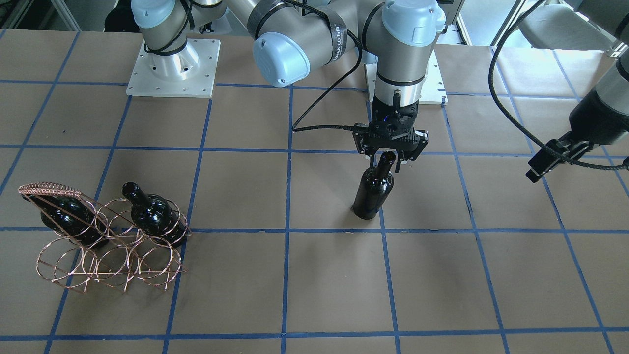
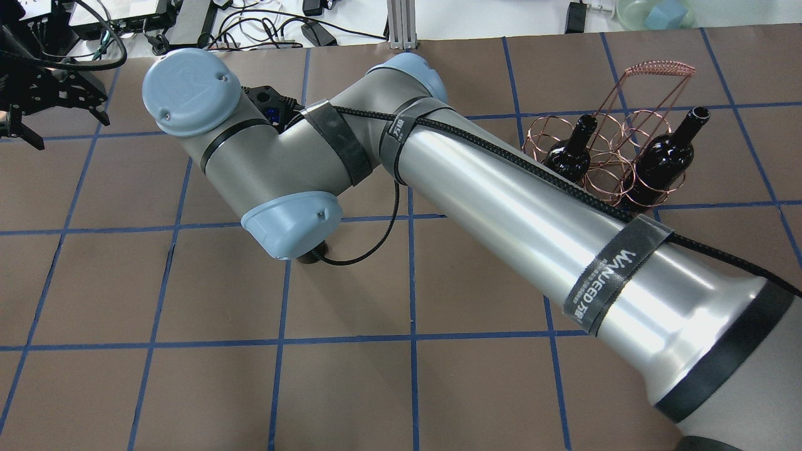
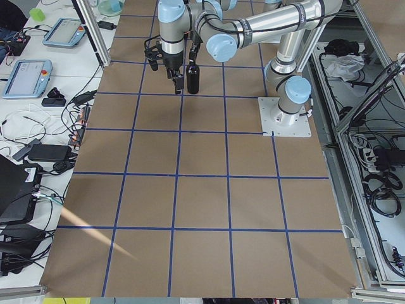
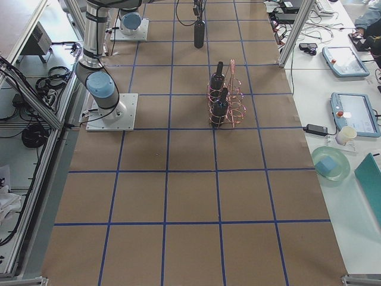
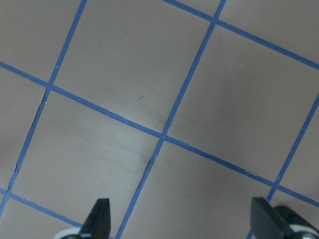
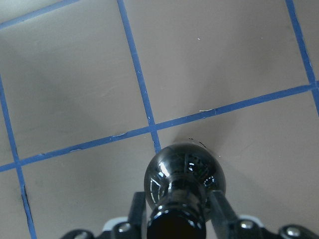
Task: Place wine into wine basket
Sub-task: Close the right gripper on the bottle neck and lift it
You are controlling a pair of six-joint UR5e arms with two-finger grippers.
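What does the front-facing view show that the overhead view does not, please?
Front-facing only: the standing bottle on the table, with the right gripper astride its neck; whether it pinches the neck is unclear. Overhead only: cables beyond the table; there the right arm covers nearly all of the standing bottle. Both: the left gripper, open and off to the side, the wire basket with two bottles in it, and the blue-taped table.

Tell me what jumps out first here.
First, the right end effector straddles the neck of a glossy black glass wine bottle standing upright mid-table. On the robot's right, a copper-coloured wire basket with a braided handle holds two more black bottles.
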